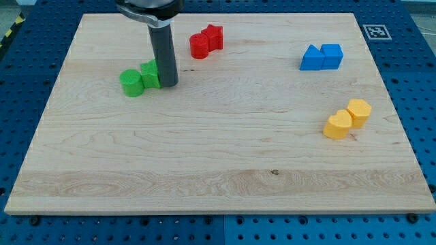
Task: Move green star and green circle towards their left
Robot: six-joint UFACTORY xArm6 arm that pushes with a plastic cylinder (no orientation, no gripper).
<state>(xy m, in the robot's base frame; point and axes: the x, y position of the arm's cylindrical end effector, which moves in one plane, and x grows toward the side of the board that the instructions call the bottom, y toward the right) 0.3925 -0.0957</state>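
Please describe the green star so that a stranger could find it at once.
On the wooden board, look in the upper left part, where the two green blocks touch. The green star is the right one, against my tip; the green circle on its left is round.

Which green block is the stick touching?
The green star. My tip presses against its right side; the green circle sits farther left, beyond the star.
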